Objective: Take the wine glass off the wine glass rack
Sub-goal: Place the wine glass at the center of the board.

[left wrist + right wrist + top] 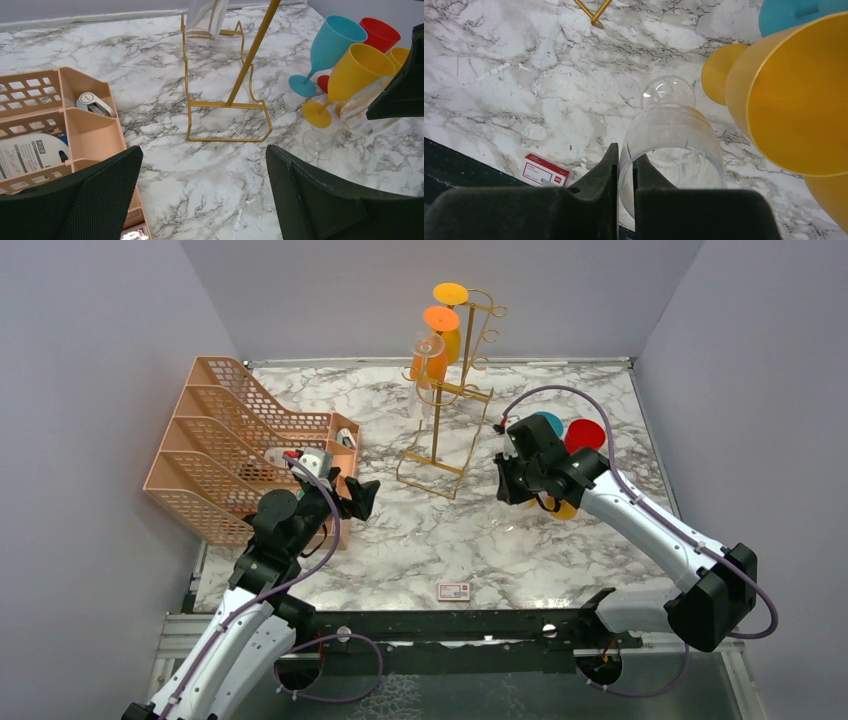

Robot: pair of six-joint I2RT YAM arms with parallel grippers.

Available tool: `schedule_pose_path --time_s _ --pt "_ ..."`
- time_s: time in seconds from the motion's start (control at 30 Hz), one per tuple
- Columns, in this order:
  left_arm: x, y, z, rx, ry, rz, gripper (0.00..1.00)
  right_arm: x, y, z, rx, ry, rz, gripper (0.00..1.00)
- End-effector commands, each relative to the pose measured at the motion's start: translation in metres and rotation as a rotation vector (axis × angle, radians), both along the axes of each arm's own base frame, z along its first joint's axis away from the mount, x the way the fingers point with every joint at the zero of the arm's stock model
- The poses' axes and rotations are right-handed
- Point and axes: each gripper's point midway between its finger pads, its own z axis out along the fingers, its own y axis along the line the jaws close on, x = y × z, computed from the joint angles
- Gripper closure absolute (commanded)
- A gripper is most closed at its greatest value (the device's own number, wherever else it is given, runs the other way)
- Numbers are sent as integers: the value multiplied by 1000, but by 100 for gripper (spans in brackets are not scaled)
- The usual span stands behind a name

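While the right gripper [625, 155] pinches the clear wine glass [674, 135] by its rim, we judge it may pivot and knock the yellow goblet [794, 95]; left gripper [202, 154] spread wide.

White left arm [228, 638] and right arm [640, 522], black joints [714, 596], purple cables [560, 390]

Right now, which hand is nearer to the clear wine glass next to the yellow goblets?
Right. The right hand is shut on the rim of the clear wine glass; the left hand hangs open across the marble table, beside the peach mesh organiser.
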Motion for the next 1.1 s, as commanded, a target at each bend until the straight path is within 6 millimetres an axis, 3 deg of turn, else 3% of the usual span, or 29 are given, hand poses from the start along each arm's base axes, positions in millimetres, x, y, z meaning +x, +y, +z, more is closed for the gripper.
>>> schedule_pose_path --time_s 0.0,0.37,0.63,1.07 --pt "-1 -1 -2 6 -9 -14 1 15 -4 -7 -62 -35 2 97" --pt "-1 1 -1 10 -17 -3 1 20 -5 -11 -69 -46 -24 84" --pt "0 -1 -4 17 -6 -18 1 21 -9 -16 -92 -45 -39 82" --pt "0 -1 -3 9 -5 -13 1 22 -6 -8 -66 -73 -25 77"
